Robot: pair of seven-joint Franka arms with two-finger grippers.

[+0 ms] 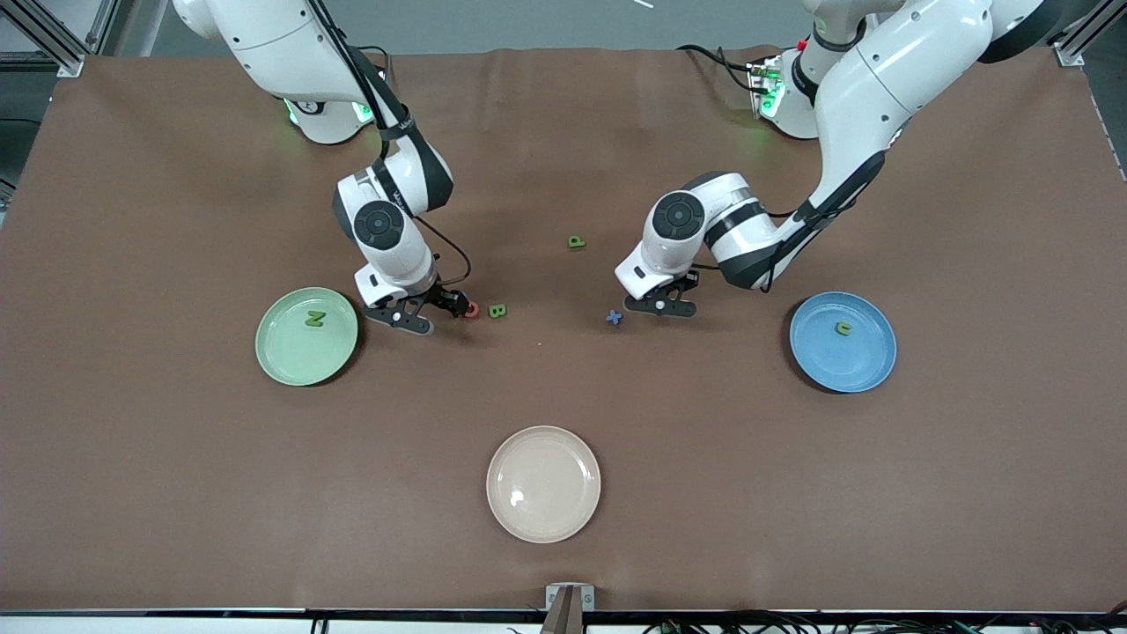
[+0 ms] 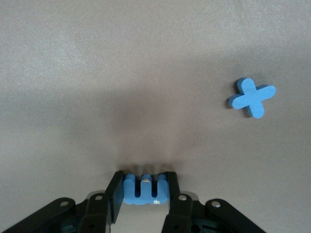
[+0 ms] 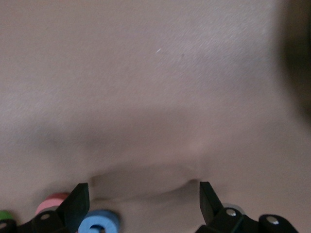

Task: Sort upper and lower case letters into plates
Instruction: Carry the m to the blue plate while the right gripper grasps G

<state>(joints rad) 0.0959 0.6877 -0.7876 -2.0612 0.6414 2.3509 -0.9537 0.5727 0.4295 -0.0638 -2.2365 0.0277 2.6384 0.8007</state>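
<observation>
Three plates lie on the table: a green plate [image 1: 306,337] holding one letter, a blue plate [image 1: 843,342] holding one, a cream plate [image 1: 543,483]. The left gripper [image 2: 144,189] pinches a blue letter [image 2: 144,190]; the right gripper [image 3: 143,199] gapes wide, holding nothing, beside a green B [image 1: 497,311].

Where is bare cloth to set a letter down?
Free: brown tablecloth around the round cream-beige plate, between pale green plate and blue plate. Crowded: between the grippers, by green B letter and blue x letter.

One letter in each of two plates; third plate [image 1: 543,519] nearest the front camera; loose letters [image 1: 497,311] between the grippers.
</observation>
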